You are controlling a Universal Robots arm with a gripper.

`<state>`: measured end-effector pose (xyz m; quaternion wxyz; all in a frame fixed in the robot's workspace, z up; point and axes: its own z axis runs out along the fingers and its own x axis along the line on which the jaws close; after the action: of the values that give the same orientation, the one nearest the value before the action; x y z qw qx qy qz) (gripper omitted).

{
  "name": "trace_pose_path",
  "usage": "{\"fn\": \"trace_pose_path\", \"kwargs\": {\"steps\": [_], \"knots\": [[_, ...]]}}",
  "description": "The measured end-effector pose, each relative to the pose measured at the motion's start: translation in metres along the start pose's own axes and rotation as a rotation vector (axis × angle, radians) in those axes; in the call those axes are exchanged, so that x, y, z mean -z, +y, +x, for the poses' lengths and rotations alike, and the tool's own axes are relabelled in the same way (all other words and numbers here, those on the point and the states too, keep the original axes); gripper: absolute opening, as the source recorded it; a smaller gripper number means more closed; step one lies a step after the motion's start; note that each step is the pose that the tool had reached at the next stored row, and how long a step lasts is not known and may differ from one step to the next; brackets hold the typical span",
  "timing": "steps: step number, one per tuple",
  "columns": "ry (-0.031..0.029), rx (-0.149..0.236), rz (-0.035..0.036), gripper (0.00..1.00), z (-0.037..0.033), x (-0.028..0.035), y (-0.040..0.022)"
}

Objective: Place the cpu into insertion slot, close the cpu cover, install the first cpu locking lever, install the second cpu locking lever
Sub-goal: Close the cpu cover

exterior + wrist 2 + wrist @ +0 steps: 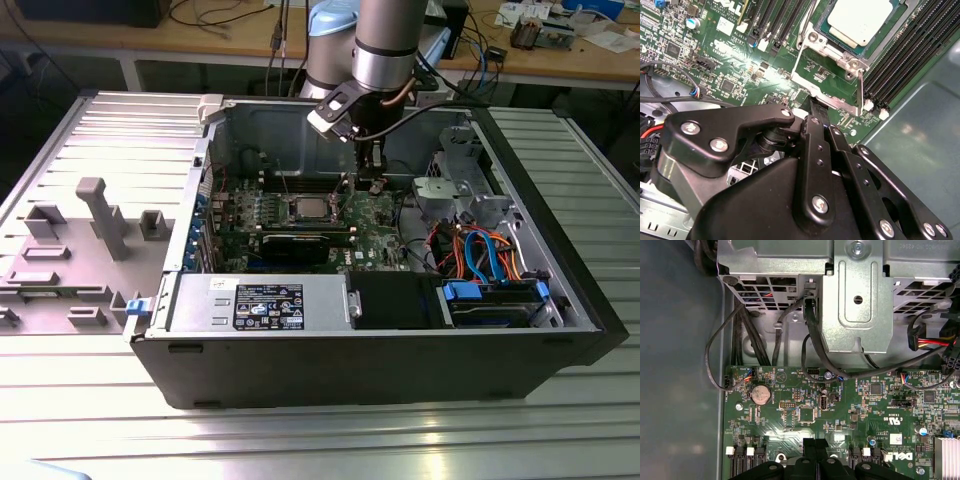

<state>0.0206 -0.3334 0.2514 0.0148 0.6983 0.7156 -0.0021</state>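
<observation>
The cpu [860, 20] lies flat in the insertion slot [822, 42], silver top up; in the exterior view the cpu [308, 208] sits mid-board. The cpu cover [827, 97], a thin metal frame with green board showing through its window, stands raised on the slot's side nearest my gripper. A thin lever rod [860, 87] sticks up beside it. My gripper [812, 109] is shut with nothing between its fingers, its tip right at the cover's near edge. The gripper [372, 185] hangs just to the exterior view's right of the slot. The joined fingertips [815, 447] hover low over the board.
The open computer case [380, 365] surrounds the work. Memory slots [910, 55] flank the socket. A metal drive cage [855, 295] with black cables [812, 340] stands close by. A black graphics card [300, 243] and a power supply [265, 305] lie toward the front.
</observation>
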Motion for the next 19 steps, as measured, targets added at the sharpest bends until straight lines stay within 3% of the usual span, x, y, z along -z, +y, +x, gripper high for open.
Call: {"fn": "trace_pose_path", "kwargs": {"steps": [19], "knots": [[0.0, 0.0, 0.0, 0.11, 0.0002, 0.0001, -0.0066]]}}
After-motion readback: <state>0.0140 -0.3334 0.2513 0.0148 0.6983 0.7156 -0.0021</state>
